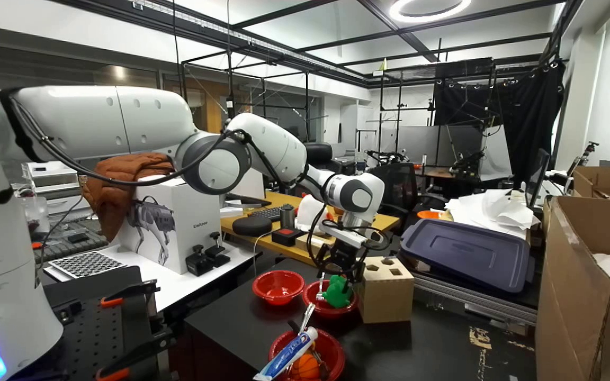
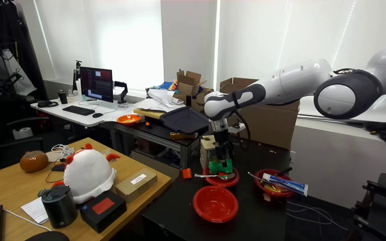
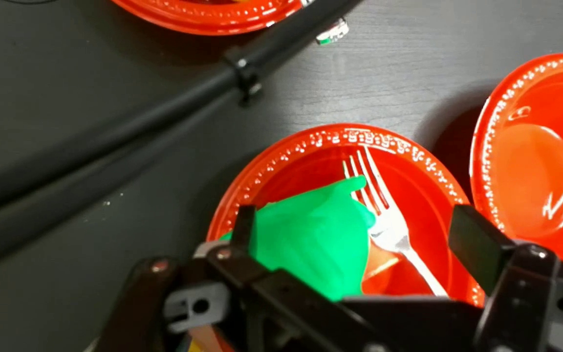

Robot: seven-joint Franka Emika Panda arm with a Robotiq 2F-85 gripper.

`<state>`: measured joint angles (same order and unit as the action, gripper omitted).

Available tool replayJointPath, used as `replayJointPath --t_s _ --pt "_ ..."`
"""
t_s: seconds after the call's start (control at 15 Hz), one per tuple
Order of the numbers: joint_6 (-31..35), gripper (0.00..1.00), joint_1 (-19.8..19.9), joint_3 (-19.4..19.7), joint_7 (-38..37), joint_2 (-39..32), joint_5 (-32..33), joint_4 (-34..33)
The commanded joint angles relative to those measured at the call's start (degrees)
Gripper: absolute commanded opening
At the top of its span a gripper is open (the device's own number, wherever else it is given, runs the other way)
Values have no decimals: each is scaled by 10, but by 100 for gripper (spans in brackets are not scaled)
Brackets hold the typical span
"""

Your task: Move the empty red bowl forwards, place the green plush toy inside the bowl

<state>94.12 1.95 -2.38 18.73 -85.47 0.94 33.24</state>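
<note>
Pincer [image 3: 359,229] apart | green plush toy [image 3: 313,237] in bowl [image 3: 423,210] with fork [image 3: 393,233] | empty red bowl [image 2: 215,204] beside | box [image 1: 194,238]: "Unitree"

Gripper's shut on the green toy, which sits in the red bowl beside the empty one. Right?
Not shut: the gripper is open. The wrist view shows its fingers wide apart, one well clear of the green toy. The rest stands: toy in the red bowl, beside the empty one.
</note>
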Motion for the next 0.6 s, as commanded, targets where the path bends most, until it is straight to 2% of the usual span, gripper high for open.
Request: replayJointPath --t_s 0.0,0.53 --pt "20 74 4 -2 -10 0 -7 13" --pt "20 12 10 -1 -11 0 -7 6"
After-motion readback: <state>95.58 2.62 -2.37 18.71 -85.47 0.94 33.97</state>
